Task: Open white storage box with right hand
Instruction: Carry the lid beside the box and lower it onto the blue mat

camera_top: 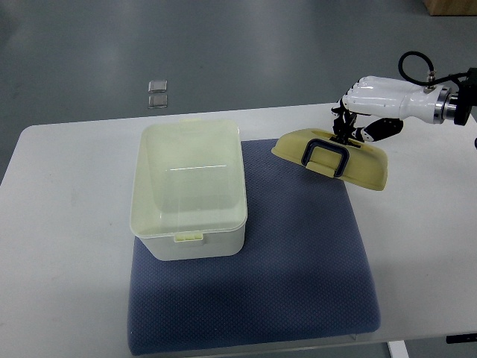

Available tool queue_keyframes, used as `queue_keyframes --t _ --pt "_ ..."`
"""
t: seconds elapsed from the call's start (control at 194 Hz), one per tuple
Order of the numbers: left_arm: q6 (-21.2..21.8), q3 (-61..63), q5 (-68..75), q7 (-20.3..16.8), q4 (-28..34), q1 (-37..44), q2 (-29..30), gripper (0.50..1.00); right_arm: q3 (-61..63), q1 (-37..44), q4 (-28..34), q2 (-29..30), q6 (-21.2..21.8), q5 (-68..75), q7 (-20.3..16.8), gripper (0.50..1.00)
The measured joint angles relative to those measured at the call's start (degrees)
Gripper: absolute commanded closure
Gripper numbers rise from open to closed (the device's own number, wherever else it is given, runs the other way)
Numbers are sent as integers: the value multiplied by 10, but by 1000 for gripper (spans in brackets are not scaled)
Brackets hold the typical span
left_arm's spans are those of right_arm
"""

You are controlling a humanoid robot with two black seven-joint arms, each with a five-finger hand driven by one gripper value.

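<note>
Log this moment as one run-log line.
right robot hand: shut on lid, lifted right of box | white storage box: open, on blue mat | left: not in view

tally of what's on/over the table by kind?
Storage box, open: 1
Lid, held by the right hand: 1
Blue mat: 1
Total: 3

right hand [373,108], fingers [344,123] curled downward

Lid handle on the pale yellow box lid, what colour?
Dark navy, nearly black, handle on the pale yellow plastic lid; the top view shows it.
</note>
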Motion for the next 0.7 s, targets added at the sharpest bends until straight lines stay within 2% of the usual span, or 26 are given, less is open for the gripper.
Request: queue_keyframes --t 0.273,0.701 --pt "0 2 0 0 1 0 0 500 -38 -6 1 4 -29 1 1 1000" --pt "0 2 0 0 1 0 0 500 -38 -28 12 36 -31 4 2 1000"
